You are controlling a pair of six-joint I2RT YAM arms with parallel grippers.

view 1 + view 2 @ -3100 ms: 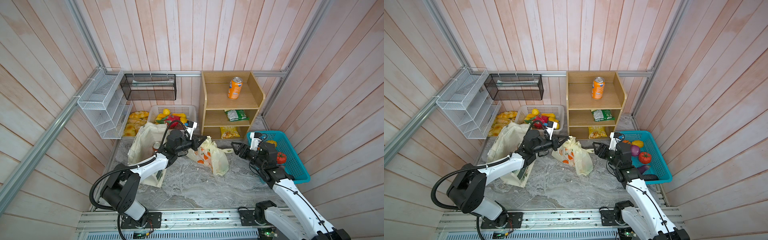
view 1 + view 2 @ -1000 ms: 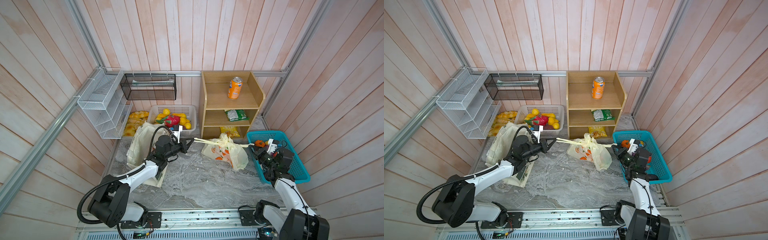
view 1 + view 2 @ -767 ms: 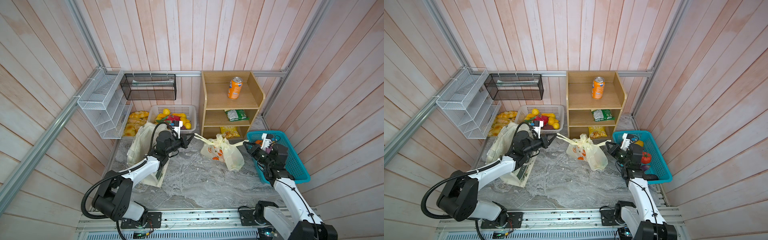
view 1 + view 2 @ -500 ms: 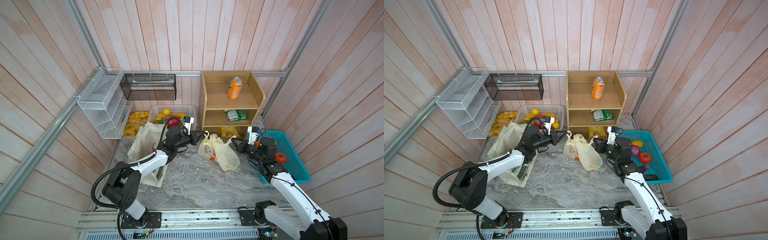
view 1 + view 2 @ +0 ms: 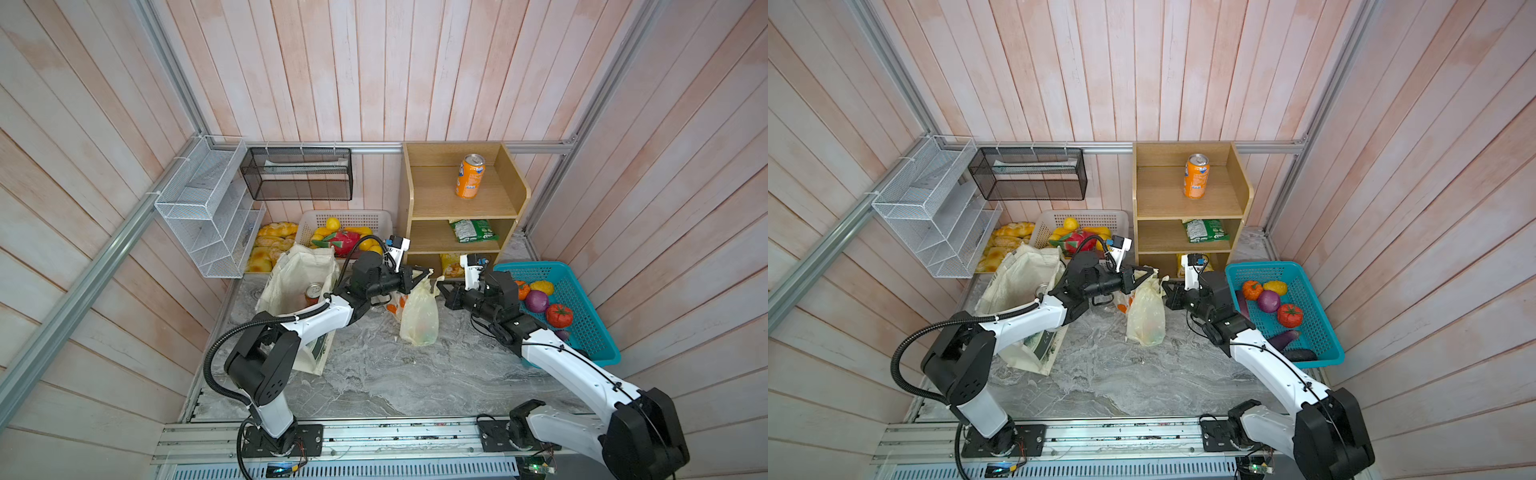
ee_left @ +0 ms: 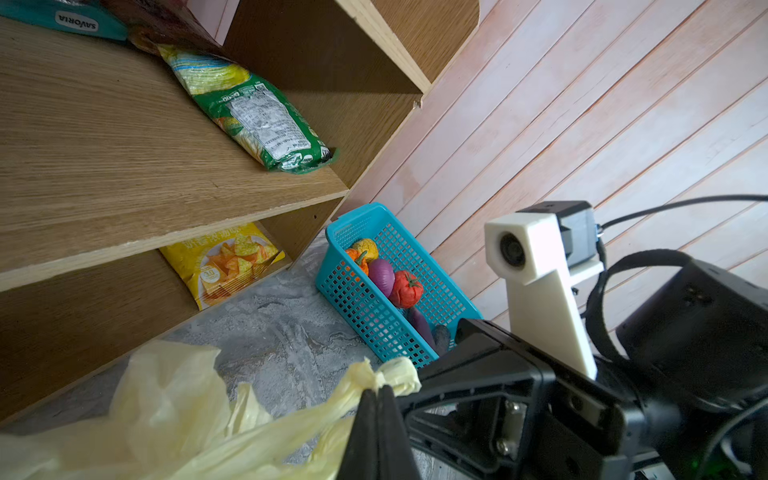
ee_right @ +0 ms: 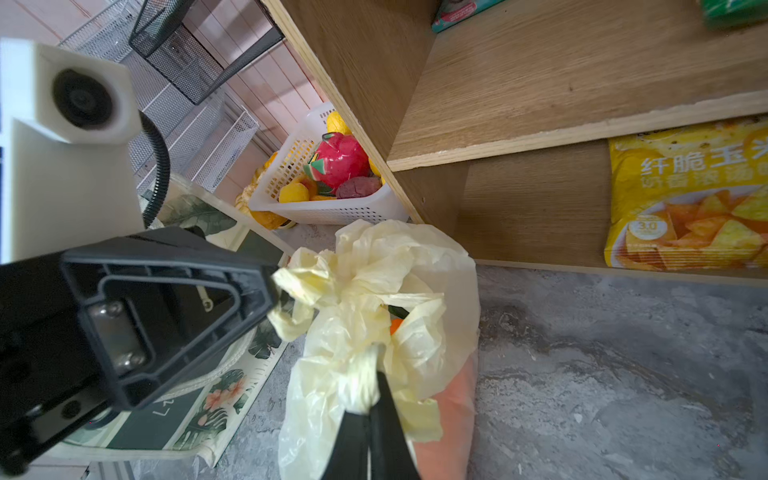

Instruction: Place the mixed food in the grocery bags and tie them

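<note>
The bag (image 5: 419,318) is thin, pale-yellow and crinkled. It stands limp on the table (image 5: 374,374) near the middle, just in front of the shelf (image 5: 409,232), between the tote (image 5: 297,274) on the left and the blue basket (image 5: 590,328) on the right. Orange print shows on its left side in both top views. At its gathered mouth a bit of carrot (image 7: 394,327), orange with green beside it, peeks out in the right wrist view. The bag's two handles are twisted into thin strands and pulled apart, one to each arm. The left gripper (image 5: 428,273) is clenched on the left handle (image 6: 390,374). Its fingers (image 6: 370,432) are pressed flat together with the strand pinched between them and a short end poking past the tips. The right gripper (image 5: 441,286) is likewise clamped tight on the right handle (image 7: 361,382). Its fingers (image 7: 386,432) meet with no gap around the bunched plastic. The two grippers sit close together above the bag's top, tips pointing toward each other, nearly touching. In the tote a red can (image 5: 312,292) stands upright.
</note>
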